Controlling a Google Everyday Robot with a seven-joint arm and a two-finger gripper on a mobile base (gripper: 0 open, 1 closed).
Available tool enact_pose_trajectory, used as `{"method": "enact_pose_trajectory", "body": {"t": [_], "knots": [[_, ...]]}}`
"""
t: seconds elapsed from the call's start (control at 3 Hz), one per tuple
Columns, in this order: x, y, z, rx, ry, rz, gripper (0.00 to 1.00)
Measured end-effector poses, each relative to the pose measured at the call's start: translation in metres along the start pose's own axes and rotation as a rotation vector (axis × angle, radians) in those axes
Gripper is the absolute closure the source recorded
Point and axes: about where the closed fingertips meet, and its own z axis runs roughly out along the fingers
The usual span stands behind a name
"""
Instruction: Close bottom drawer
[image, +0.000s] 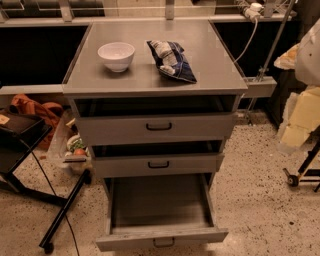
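The bottom drawer (161, 238) of the grey metal cabinet (80, 86) is pulled far out toward me. Its inside is bare, and its flat front panel with a small dark handle (164, 243) sits near the lower edge of the view. The middle drawer (158, 164) and the top drawer (158, 127) each stand a little way out. My gripper (301, 116) shows as a pale, blurred shape at the right edge. It is up beside the cabinet above the height of its top, well apart from the bottom drawer.
A white bowl (116, 55) and a dark blue snack bag (171, 60) lie on the cabinet top. A black stand (60, 215) with a cable is on the floor at the left, with a bin of items (76, 146) behind it. A wheeled base (300, 175) is at the right.
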Motion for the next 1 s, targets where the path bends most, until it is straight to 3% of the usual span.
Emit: {"method": "enact_pose_trajectory", "body": {"t": [0.67, 1.0], "knots": [[0.000, 0.001, 0.001, 0.007, -0.019, 0.002, 0.00], [-0.007, 0.014, 0.033, -0.010, -0.077, -0.029, 0.00]]}}
